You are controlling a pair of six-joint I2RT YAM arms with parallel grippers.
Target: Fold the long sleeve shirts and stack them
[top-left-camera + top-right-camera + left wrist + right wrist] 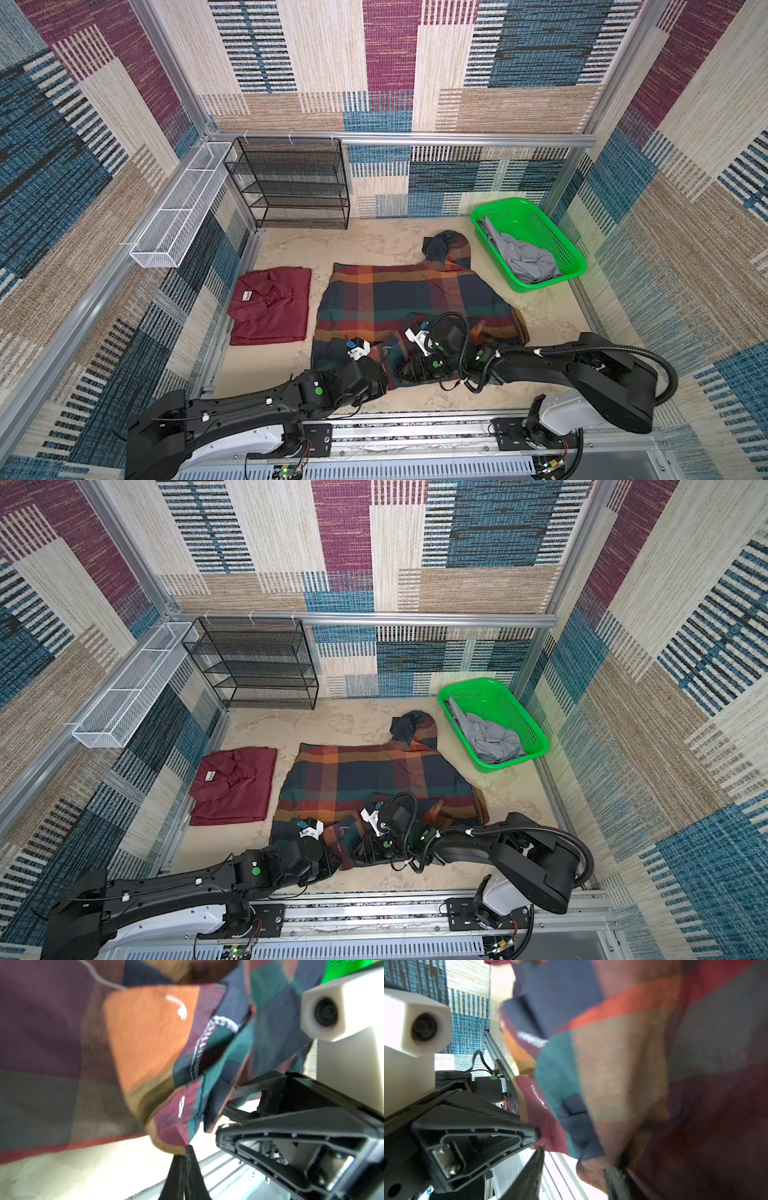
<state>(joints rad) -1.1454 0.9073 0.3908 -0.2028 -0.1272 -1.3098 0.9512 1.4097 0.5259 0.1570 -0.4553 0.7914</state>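
The plaid shirt (399, 291) (365, 775) lies spread in the middle of the table, its near edge bunched between my two arms. My left gripper (185, 1157) is shut, pinching a corner of that plaid edge at its fingertips. My right gripper (576, 1159) faces it, jaws apart, with a flap of plaid cloth hanging between its fingers (239, 1084). In both top views the arms and cloth hide both sets of fingertips. The maroon shirt (270, 307) (235, 785) lies folded on the left. The grey shirt (528, 257) (490, 737) sits crumpled in the basket.
A green plastic basket (552, 232) (519, 712) stands at the back right. A black wire shelf (291, 183) stands against the back wall, and a white mesh tray (178, 216) hangs on the left wall. A metal rail (415, 428) runs along the front edge.
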